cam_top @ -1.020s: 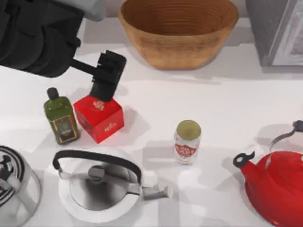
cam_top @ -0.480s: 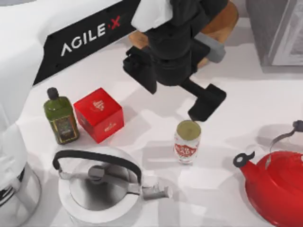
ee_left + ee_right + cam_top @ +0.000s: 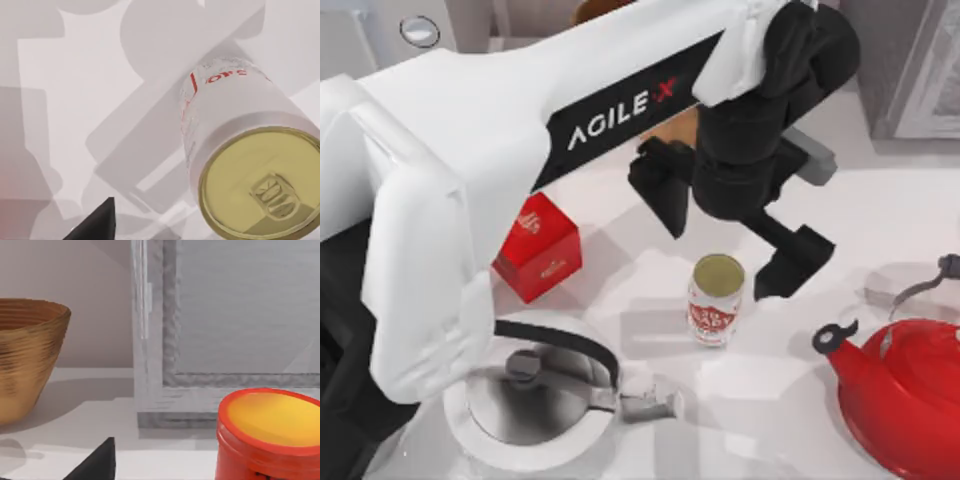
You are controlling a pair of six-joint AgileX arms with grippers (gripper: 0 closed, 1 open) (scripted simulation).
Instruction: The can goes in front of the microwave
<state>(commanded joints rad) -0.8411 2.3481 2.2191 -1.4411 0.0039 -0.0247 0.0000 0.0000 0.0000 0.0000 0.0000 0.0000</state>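
Cylindrical can, dull gold top

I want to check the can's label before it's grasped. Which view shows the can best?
The top view: the can stands upright and whole, red label visible, left gripper open above it. The left wrist view shows its gold top and part of the label close up.

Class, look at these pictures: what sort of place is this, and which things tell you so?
Most likely a kitchen counter, in a rendered scene. A silver kettle and a red kettle stand on the white table beside a can, with a woven basket and a grey appliance behind.
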